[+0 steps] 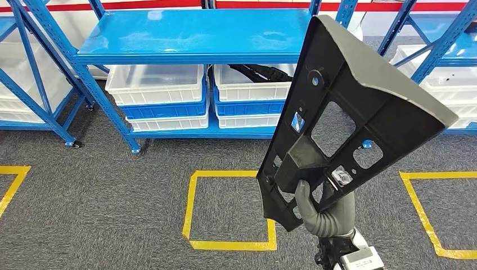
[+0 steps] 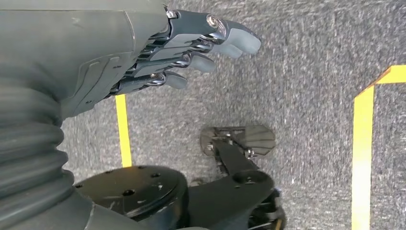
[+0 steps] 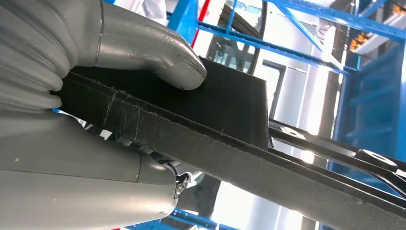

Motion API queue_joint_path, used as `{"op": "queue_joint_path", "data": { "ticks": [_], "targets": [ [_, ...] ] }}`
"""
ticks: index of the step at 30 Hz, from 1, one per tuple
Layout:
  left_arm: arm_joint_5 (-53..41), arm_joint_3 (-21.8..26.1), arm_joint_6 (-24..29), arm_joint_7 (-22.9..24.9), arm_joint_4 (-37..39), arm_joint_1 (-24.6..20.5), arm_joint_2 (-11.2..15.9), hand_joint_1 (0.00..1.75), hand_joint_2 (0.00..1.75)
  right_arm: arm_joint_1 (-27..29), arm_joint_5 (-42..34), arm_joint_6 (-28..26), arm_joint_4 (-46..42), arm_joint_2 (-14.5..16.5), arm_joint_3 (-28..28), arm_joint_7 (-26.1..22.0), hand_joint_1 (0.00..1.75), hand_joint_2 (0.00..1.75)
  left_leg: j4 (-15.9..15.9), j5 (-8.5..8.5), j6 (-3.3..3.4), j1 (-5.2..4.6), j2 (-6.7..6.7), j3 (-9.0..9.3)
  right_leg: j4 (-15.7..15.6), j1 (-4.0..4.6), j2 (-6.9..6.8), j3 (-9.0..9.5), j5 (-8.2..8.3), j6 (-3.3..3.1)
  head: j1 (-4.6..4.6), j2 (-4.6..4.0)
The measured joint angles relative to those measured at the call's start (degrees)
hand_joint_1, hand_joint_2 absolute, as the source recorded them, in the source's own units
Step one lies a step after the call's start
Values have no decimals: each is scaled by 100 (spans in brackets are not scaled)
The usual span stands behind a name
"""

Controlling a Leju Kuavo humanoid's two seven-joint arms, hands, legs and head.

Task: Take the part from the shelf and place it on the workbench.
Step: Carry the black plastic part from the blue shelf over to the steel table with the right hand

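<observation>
black plastic part (image 1: 343,107), flat w/ ribbed back, cutouts and a grey wedge-shaped top, held upright in front of blue shelf (image 1: 191,34). right hand (image 1: 326,211) grips its lower end, thumb pressed on the matte face; fingers mostly hidden behind it. left hand (image 2: 191,52) holds nothing, fingers loosely extended over speckled grey carpet (image 2: 306,96). white bins (image 1: 157,84) on low shelf.

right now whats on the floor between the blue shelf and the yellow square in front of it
In the head view, only bare grey carpet lies between the blue shelf and the yellow square. The black part, held up by the right hand, covers the stretch further right.
</observation>
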Motion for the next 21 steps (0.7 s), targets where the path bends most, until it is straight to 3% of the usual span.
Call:
{"op": "queue_joint_path", "data": {
  "ticks": [2,3,4,5,6,8,10,13,15,16,18,19,20,21],
  "targets": [
    [10,50,0,-4,1,2,-1,0,175,-10,-1,2,14,13,5,0,175,175,780,-480,-34,7,-4,-272,7,5,-13,-35,47,-50,-14,1],
    [10,67,-1,-5,1,3,-2,0,175,-11,-2,3,25,15,5,0,175,175,1129,-639,-48,8,-5,-382,10,15,-17,-57,61,-56,-13,1],
    [10,81,-1,-6,1,4,-4,0,175,-12,-2,3,37,15,6,0,175,175,1303,-694,-53,9,-4,-403,15,23,-18,-75,74,-56,-13,1],
    [11,93,-1,-6,1,4,-5,0,175,-12,-3,4,46,15,7,0,175,175,1228,-636,-50,10,-3,-307,20,27,-18,-85,81,-54,-13,1],
    [12,104,4,-5,1,3,-6,0,175,-15,-5,12,52,16,9,0,175,175,943,-497,-40,10,-3,-106,30,30,-16,-90,85,-53,-13,0],
    [12,130,24,-2,1,-5,-3,0,175,-46,-23,44,61,20,13,0,175,175,162,-230,-9,4,-6,364,69,51,-13,-111,85,-41,-13,0],
    [19,161,53,6,1,-18,7,0,175,-114,-40,87,78,22,20,2,175,175,-242,-153,39,-9,-14,548,114,85,-10,-173,98,0,-9,0],
    [45,243,75,64,-1,-20,42,0,175,-178,6,137,122,22,53,3,175,175,-298,-98,153,-25,-22,484,143,86,-8,-272,121,98,-6,1],
    [8,281,72,127,-1,-14,71,0,175,-195,70,142,152,20,89,-8,175,175,-331,-33,247,-6,-13,436,411,74,-5,-426,-65,109,13,1],
    [-30,289,70,148,-1,-13,88,0,175,-204,91,129,170,20,110,-17,175,175,-335,-4,280,0,-8,400,711,61,-4,-568,-240,94,25,1],
    [-120,290,68,149,-1,-9,128,0,175,-195,95,66,217,26,146,-63,175,175,-333,52,313,-2,-4,311,1442,42,-3,-869,-568,76,43,1],
    [-166,290,64,139,-1,-4,149,0,175,-167,84,14,238,36,160,-102,175,175,-332,78,310,-1,-4,271,1665,32,-3,-945,-641,96,43,1],
    [-212,289,56,127,-1,4,173,0,175,-130,73,-45,255,50,169,-148,175,175,-332,102,299,1,-5,237,1678,20,-4,-917,-629,136,46,1],
    [-256,288,44,119,-1,14,194,0,175,-93,62,-103,263,66,173,-192,175,175,-331,125,281,5,-6,212,1455,5,-4,-769,-538,189,46,1]
  ]
}}
